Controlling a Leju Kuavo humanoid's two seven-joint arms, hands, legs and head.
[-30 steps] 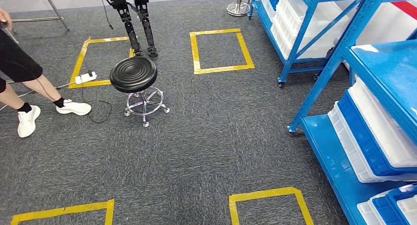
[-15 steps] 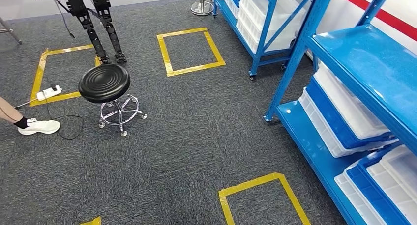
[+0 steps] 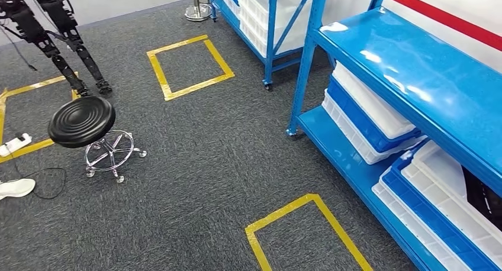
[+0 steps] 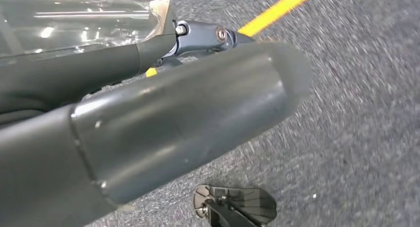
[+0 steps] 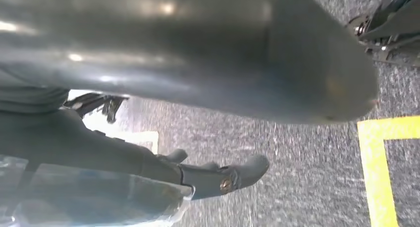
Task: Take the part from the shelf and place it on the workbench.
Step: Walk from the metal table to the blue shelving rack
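Left hand (image 4: 163, 118): hanging over the carpet (image 4: 366, 118); thick grey thumb in front, a dark finger (image 4: 198, 36) stretched out alongside; grasp impossible to judge, released or clenched.
Right hand (image 5: 188, 53): also low over the carpet, thumb across the near side, a dark finger (image 5: 218, 175) reaching out beneath it; grasp impossible to judge as well.
Clear sheen: a glossy see-through surface (image 4: 74, 19) close against the left hand's fingers, and the same (image 5: 89, 197) by the right hand's; nature unclear.
Tape: a yellow strip (image 4: 272, 11) past the left fingertips; a yellow corner (image 5: 379, 162) past the right fingertips.
Shelf (image 3: 414, 70): blue, on the right hand's side, well apart from both hands.
Bins (image 3: 367, 114): white and blue, stacked on the bottom level.
Part: not identifiable; a dark item (image 3: 482, 194) lying in the nearest white bin under the shelf top, possibly it, not certain.
Stool (image 3: 81, 121): black, round, on the left hand's side.
Square (image 3: 308, 229): yellow tape outline on the floor, between the hands' sides.
Robot legs (image 3: 59, 40): a second machine standing beyond the stool.
Shoe (image 3: 15, 188): white, a person's, near the stool, by a power strip (image 3: 15, 145).
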